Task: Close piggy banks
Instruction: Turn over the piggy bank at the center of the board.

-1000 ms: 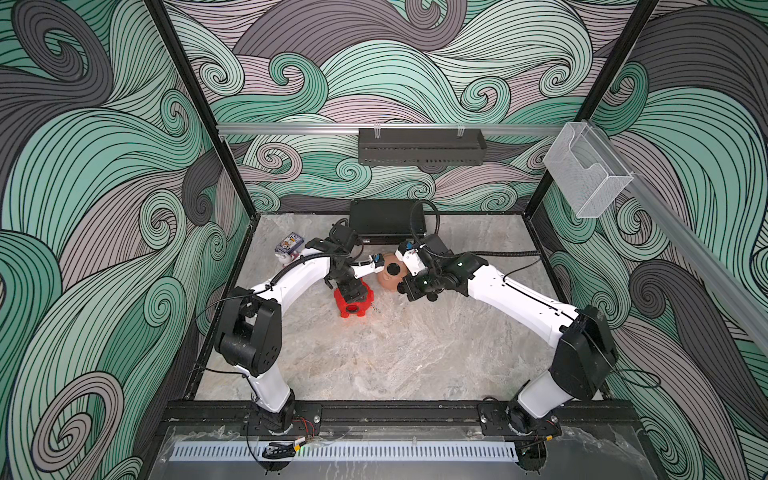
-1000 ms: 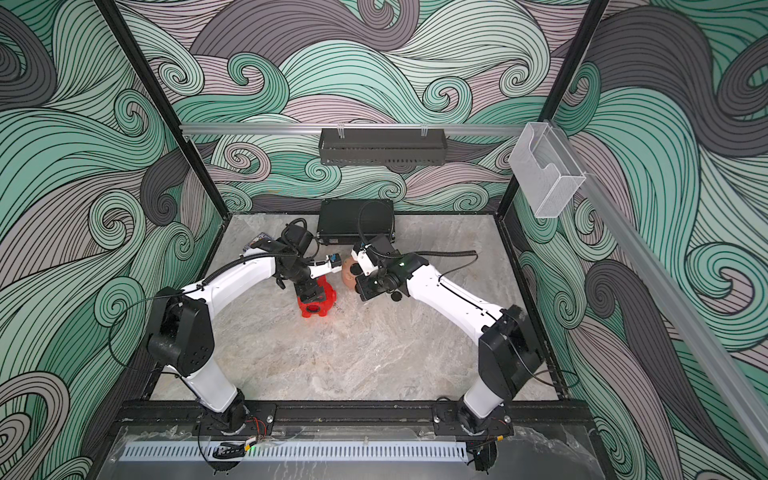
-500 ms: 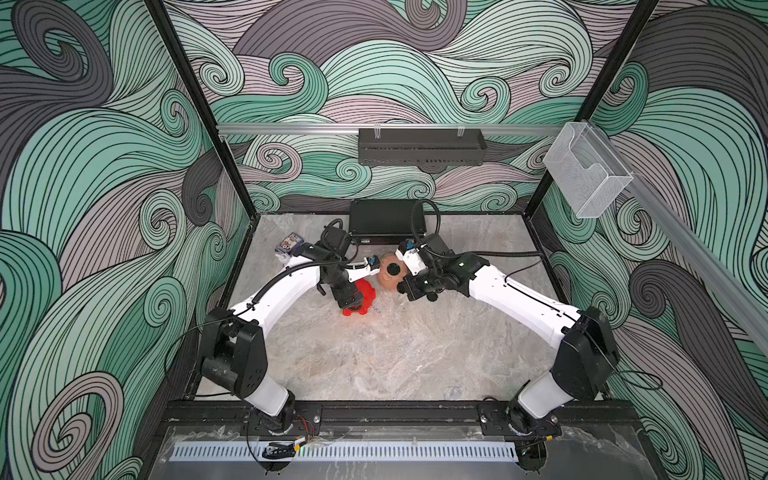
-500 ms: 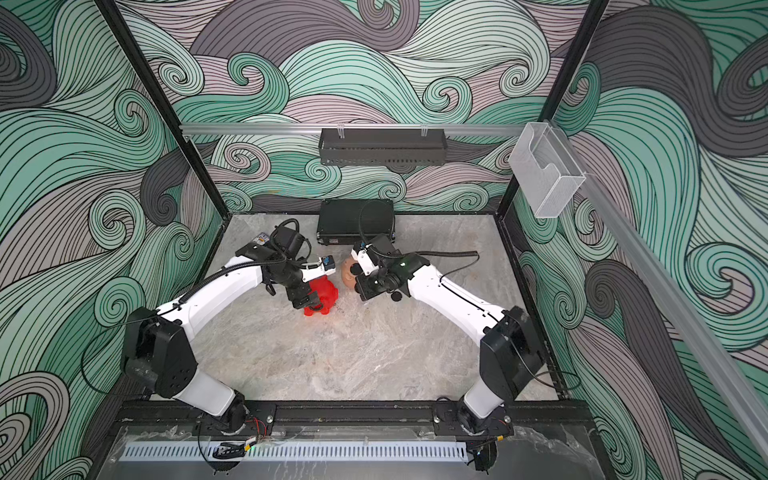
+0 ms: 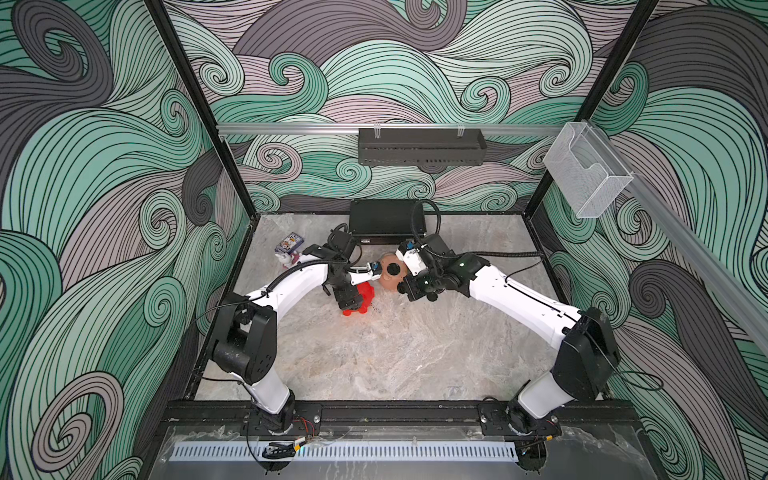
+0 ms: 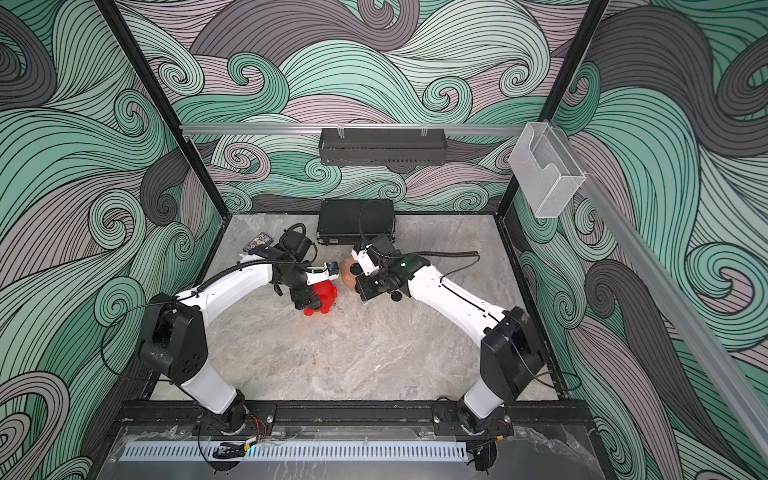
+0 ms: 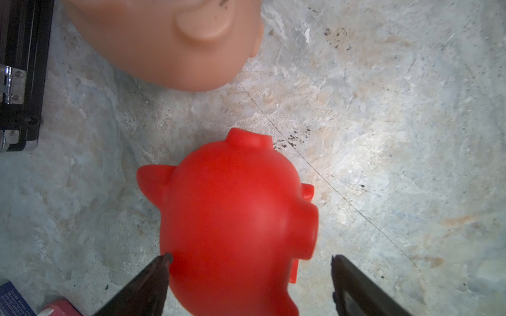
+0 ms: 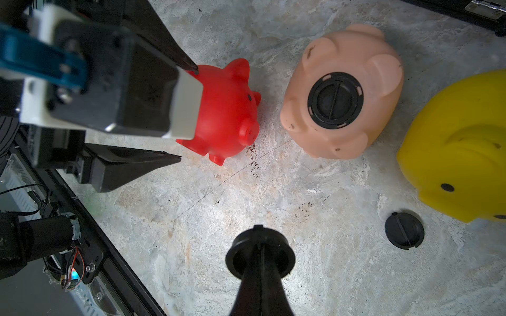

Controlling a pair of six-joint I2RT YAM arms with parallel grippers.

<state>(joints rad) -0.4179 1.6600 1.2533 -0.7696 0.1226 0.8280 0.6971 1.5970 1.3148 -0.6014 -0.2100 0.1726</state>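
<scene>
Right wrist alone shows me yellow piggy bank (image 8: 460, 142) beside loose plug (image 8: 404, 229). Right end effector (image 8: 258, 228) clamps second plug (image 8: 238, 257); left end effector (image 7: 250, 257) gapes around red piggy bank (image 7: 235, 213). Peach piggy bank (image 8: 342, 93) belly-up, plugged.

Smooth plastic red pig (image 7: 235, 219), matt black plug (image 8: 241, 258), stone-look tabletop (image 8: 301, 175).

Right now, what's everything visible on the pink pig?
The pink pig is glossy peach plastic and lies belly-up on the table. A black round plug with a centre ridge sits in its belly hole. Four stubby legs ring the plug, and dark smudges mark the body. Its coin slot is hidden. It lies between the red pig and the yellow pig, apart from both. Only the table touches it.
</scene>
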